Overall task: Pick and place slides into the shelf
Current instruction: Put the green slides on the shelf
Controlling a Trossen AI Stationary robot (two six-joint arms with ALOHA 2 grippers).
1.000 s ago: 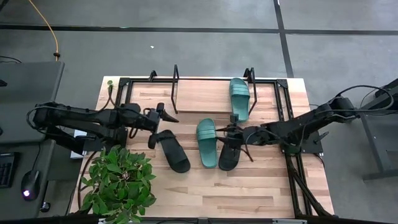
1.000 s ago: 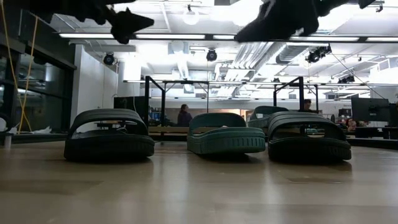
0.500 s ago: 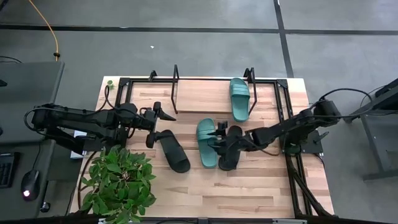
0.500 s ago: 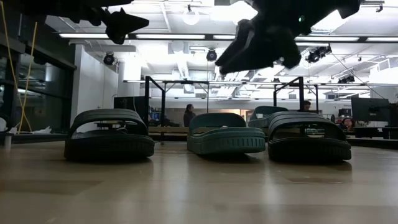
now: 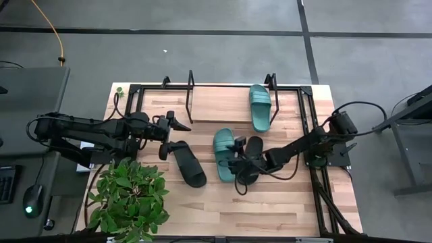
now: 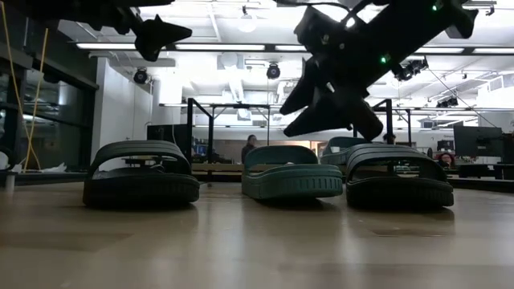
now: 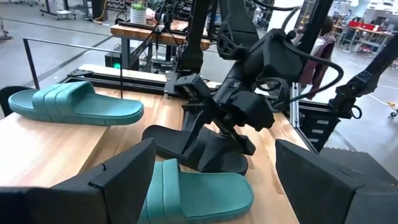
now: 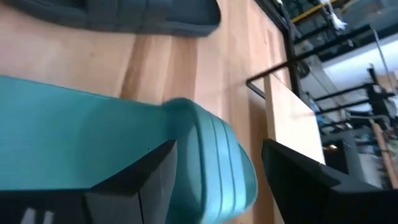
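Three slides lie sole-down on the tabletop: a black slide [image 5: 188, 164] on the left, a teal slide [image 5: 224, 154] in the middle, and a second black slide [image 5: 250, 156] partly under my right arm. Another teal slide [image 5: 260, 106] lies on the shelf [image 5: 219, 103] at its right end. My right gripper [image 5: 234, 164] hovers open over the middle teal slide [image 8: 112, 137], clear above it in the low view [image 6: 325, 104]. My left gripper [image 5: 174, 137] waits open in the air near the left black slide's far end [image 6: 161, 32].
A potted plant [image 5: 131, 199] stands at the near left corner, close to the left black slide. Black frame rails [image 5: 312, 128] run along the table's right side. The shelf board's left and middle are bare. A person [image 6: 250, 148] shows far behind the table.
My right gripper has moved toward the table's left and near edges and come down, from above the right black slide to above the middle teal slide. All the slides have stayed where they were.
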